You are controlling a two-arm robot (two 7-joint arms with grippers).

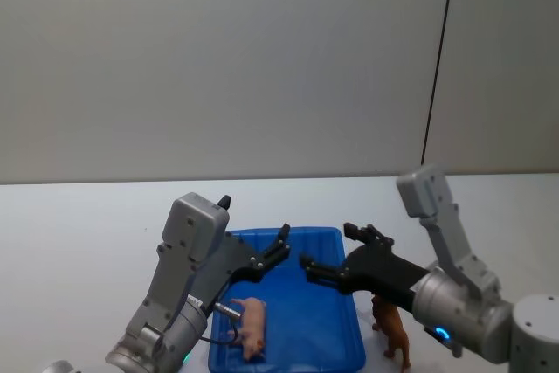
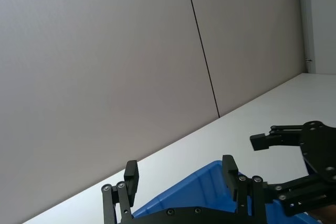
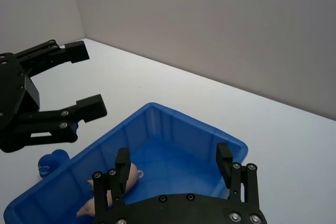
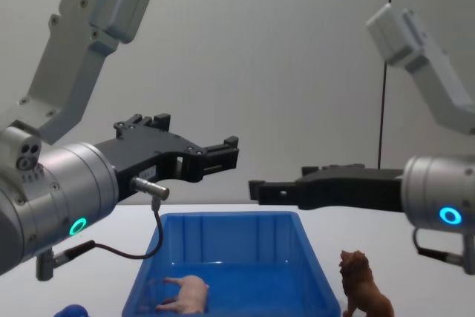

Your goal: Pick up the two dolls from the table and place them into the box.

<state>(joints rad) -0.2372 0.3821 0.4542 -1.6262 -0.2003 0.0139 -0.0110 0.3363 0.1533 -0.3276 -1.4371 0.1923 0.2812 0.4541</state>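
Note:
The blue box (image 1: 325, 325) stands on the white table (image 1: 79, 216) close in front of me. A pale pink pig doll (image 1: 251, 324) lies on its side inside the box, near its left wall. The brown lion doll (image 1: 393, 328) stands upright on the table just outside the box's right wall. My left gripper (image 1: 274, 251) hovers open above the box's far left part, holding nothing. Facing it from the right, my right gripper (image 1: 327, 247) hangs open and empty over the box. The chest view shows the pig (image 4: 185, 293) in the box (image 4: 223, 237) and the lion (image 4: 364, 291) beside it.
A small blue rounded object (image 3: 52, 162) sits on the table just outside the box's left wall, also low in the chest view (image 4: 70, 309). A grey wall rises behind the table. Bare tabletop extends beyond the box and to both sides.

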